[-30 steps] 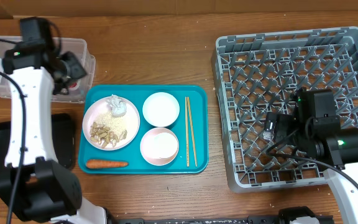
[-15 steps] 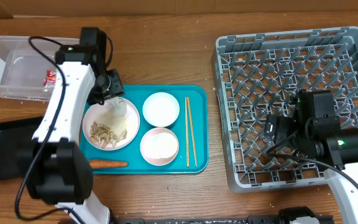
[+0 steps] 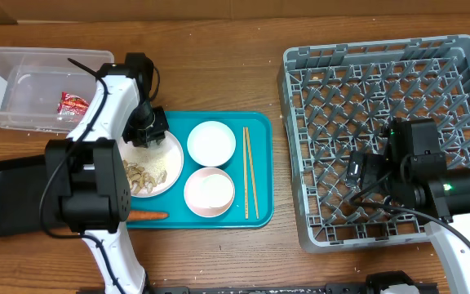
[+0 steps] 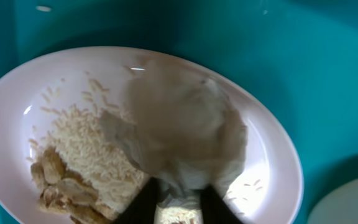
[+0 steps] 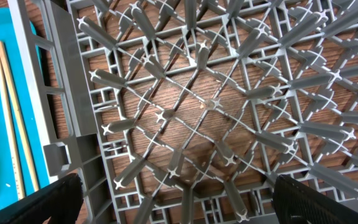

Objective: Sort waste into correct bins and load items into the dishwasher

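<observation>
My left gripper point(image 3: 147, 126) is down on the white plate point(image 3: 172, 153) in the teal tray. In the left wrist view its jaws point(image 4: 182, 194) are close together on the white crumpled tissue point(image 4: 185, 127), which rests on the plate point(image 4: 272, 180) beside rice point(image 4: 86, 146) and beige food bits point(image 4: 58, 186). The red-and-white wrapper point(image 3: 73, 104) lies in the clear tub point(image 3: 23, 77). My right gripper point(image 3: 357, 167) is open and empty over the grey dish rack point(image 3: 382, 82), and the right wrist view point(image 5: 179, 208) shows the grid floor point(image 5: 210, 102) below it and part of the teal tray. No cup is in view.
Two white bowls point(image 3: 211, 143) point(image 3: 209, 191), wooden chopsticks point(image 3: 250, 171) and an orange carrot point(image 3: 141, 216) lie in the teal tray point(image 3: 259, 122). The black tray point(image 3: 6, 196) sits at the front left. The chopsticks also show in the right wrist view point(image 5: 11, 118).
My left arm has swung from the clear tub to the plate and come down on the tissue. The wrapper now lies in the tub. The right arm has not moved.
</observation>
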Available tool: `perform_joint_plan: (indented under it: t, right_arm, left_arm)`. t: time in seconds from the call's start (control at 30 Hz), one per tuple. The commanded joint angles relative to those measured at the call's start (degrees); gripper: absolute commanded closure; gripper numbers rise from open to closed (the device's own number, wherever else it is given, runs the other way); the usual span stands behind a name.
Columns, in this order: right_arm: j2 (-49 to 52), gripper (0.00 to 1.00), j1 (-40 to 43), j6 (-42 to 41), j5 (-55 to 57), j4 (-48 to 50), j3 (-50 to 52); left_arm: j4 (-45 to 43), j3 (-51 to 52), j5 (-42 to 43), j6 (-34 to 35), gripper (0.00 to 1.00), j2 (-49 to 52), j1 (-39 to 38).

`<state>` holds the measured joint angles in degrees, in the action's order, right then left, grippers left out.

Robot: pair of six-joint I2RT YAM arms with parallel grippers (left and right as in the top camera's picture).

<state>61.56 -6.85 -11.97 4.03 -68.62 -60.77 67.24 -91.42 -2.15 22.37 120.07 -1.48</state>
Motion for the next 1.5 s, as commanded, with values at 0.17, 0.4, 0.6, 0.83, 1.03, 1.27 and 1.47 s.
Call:
perform_joint_plan:
  t: [0.17, 0.4, 0.6, 0.83, 1.03, 1.27, 1.47]
  right_arm:
    - [-0.1, 0.00, -0.2, 0.0, 0.7, 0.1, -1.8]
    - [-0.1, 0.00, -0.2, 0.0, 0.7, 0.1, -1.8]
    - [-0.1, 0.00, -0.2, 0.0, 1.1, 0.1, -1.8]
    - [-0.1, 0.00, -0.2, 0.0, 1.1, 0.6, -1.8]
    - [-0.1, 0.00, -0.2, -0.1, 1.0, 0.6, -1.8]
    - [-0.1, 0.00, -0.2, -0.1, 1.0, 0.5, -1.8]
    - [-0.1, 0.00, -0.2, -0.1, 1.0, 0.5, -1.8]
  left_arm:
    - [1.7, -1.9, -1.3, -0.1, 0.96, -0.1, 0.0]
    - [10.0, -9.6, -3.7, -0.1, 0.96, -2.8, 0.0]
    - [11.1, -14.6, -4.5, -1.8, 0.96, -9.8, 0.4]
    - [5.5, -16.0, -9.2, -1.6, 0.96, -16.2, 5.5]
    - [-2.6, -16.0, -8.8, -1.3, 0.96, -14.5, 12.5]
    - [-6.7, -16.0, -6.6, 0.1, 0.94, -9.4, 17.1]
    - [-8.9, -16.0, -6.6, 0.1, 0.54, -8.1, 17.3]
